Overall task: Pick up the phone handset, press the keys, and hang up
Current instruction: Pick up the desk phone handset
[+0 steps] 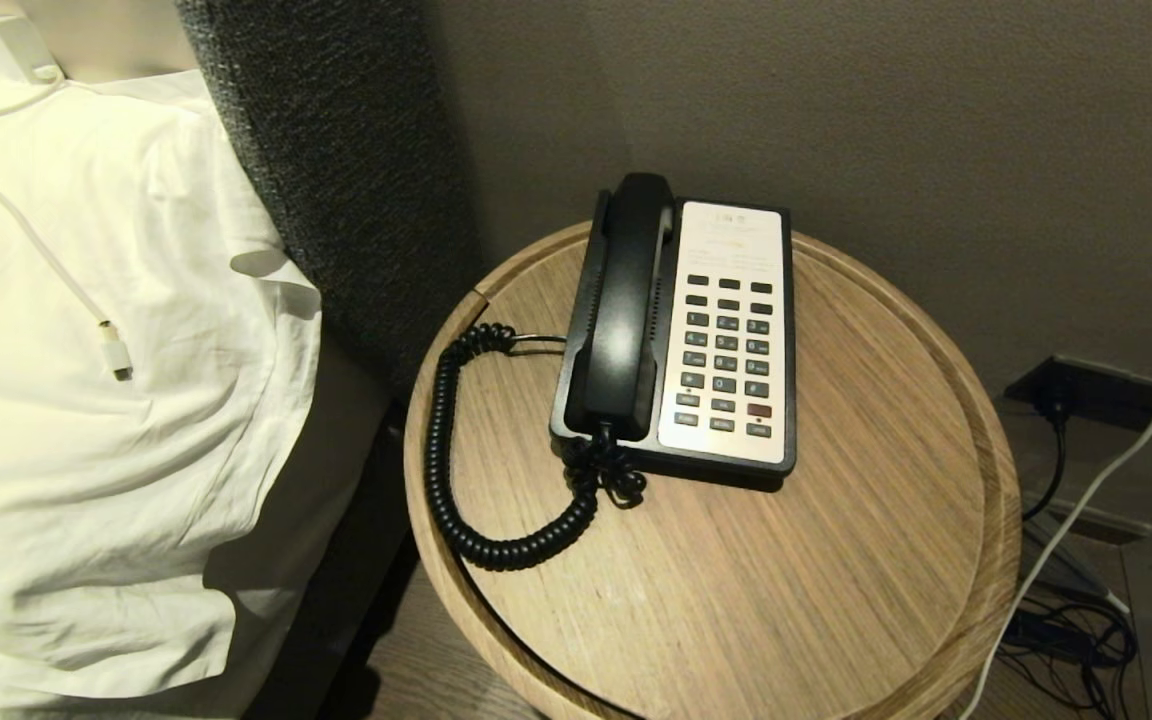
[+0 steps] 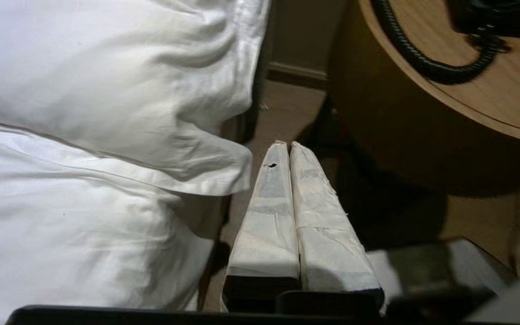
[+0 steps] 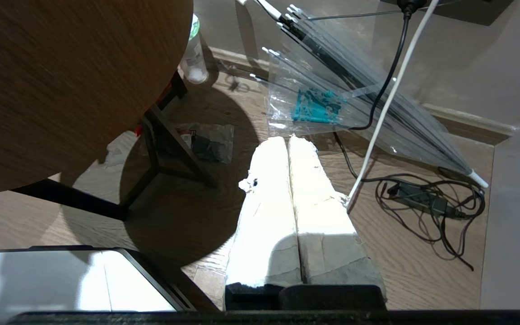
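The glossy black phone handset [image 1: 624,310] lies in its cradle on the left side of the black phone base [image 1: 786,470], on a round wooden table [image 1: 836,600]. Dark grey keys [image 1: 726,345] with one red button [image 1: 759,410] fill the white faceplate. The coiled cord [image 1: 446,470] loops out to the left over the tabletop; its coils [image 2: 427,67] show in the left wrist view too. Neither arm appears in the head view. My left gripper [image 2: 288,145] is shut and empty, low between the white bedding and the table's side. My right gripper [image 3: 288,139] is shut and empty, below the table over the floor.
White pillows [image 1: 86,400] and a white charging cable [image 1: 116,355] lie left of the table, beside a grey headboard [image 1: 336,150]. On the floor to the right are a folded clear umbrella [image 3: 355,95], tangled cables [image 3: 431,203] and a wall socket [image 1: 1096,390]. Dark table legs [image 3: 160,153] stand below.
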Tool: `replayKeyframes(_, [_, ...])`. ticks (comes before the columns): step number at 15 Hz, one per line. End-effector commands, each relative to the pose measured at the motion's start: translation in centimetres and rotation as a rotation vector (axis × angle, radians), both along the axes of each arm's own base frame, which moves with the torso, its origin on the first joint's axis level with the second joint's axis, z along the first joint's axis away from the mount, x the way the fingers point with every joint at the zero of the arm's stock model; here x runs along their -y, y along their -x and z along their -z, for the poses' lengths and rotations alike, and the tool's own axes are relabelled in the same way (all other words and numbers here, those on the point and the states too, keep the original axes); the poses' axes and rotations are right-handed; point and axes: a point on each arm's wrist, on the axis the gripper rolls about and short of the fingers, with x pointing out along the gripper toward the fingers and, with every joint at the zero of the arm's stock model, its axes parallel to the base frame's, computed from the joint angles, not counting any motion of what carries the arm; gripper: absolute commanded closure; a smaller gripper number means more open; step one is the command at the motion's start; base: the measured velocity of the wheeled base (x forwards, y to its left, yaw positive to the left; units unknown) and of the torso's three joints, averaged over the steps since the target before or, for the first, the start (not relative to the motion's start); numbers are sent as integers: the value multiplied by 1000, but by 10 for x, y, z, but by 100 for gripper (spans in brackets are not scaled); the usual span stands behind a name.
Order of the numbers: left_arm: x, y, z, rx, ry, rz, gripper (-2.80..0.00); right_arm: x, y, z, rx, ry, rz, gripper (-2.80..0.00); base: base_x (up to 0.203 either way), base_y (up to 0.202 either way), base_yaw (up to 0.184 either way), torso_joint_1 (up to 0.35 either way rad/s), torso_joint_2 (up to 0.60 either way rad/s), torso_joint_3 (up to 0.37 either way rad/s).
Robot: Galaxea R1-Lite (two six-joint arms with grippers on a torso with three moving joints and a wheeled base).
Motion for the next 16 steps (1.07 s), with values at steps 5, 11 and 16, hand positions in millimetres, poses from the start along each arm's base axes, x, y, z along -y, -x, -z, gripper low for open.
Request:
replayKeyframes(5, [3,-35,-107,-202,35,142,0,0,0,0,1,1,0,0,0,0,0,0,0,0])
replayKeyframes(11, [4,-116,-171,-316,95,178,0,0,0,0,2,1,0,0,0,0,0,0,0,0])
replayKeyframes(16, [28,-183,-199,-523,71,328,0,0,0,0,1,1,0,0,0,0,0,0,0,0])
